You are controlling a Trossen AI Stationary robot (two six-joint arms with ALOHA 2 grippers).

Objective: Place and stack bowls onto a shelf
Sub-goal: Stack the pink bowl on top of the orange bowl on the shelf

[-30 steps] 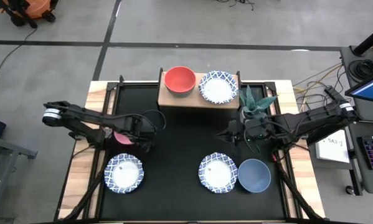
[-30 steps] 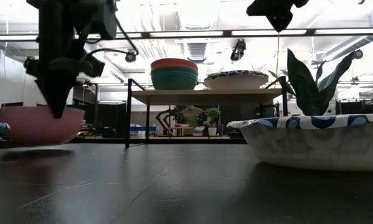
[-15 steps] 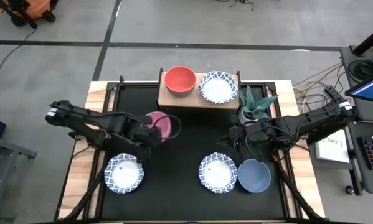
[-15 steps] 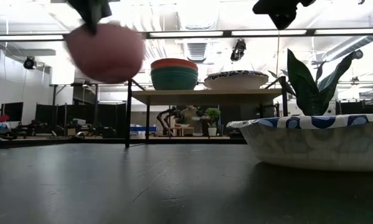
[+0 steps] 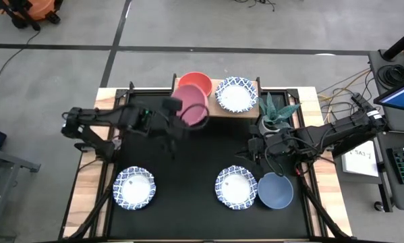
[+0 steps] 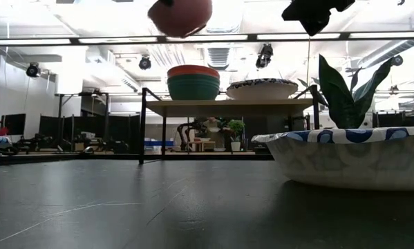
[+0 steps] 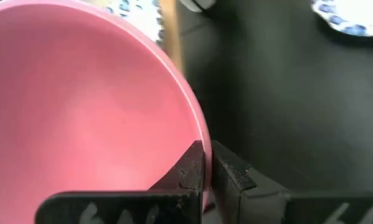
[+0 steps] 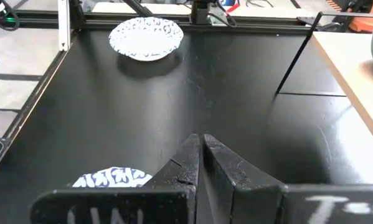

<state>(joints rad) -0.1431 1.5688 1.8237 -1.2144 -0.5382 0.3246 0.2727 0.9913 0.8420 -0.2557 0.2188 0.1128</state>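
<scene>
The left end effector [image 5: 175,106] holds the pink bowl [image 5: 191,108] high above the surface [image 5: 188,169], its fingers [image 7: 192,167] pinched on the rim. In the high view the pink bowl partly overlaps the red bowl [image 5: 196,81], which sits on the left part of the shelf [image 5: 215,108]. In the low view the red bowl rests inside a green bowl [image 6: 193,88], and the pink bowl hangs clearly above them. A patterned bowl [image 5: 236,94] stands on the right part of the shelf.

The right end effector [image 5: 254,147] waits near the plant [image 5: 276,111], its fingers almost together and holding nothing. The blue bowl [image 5: 275,190] lies on the surface, touching another patterned bowl [image 5: 236,187]. A third patterned bowl [image 5: 134,188] lies at the front left.
</scene>
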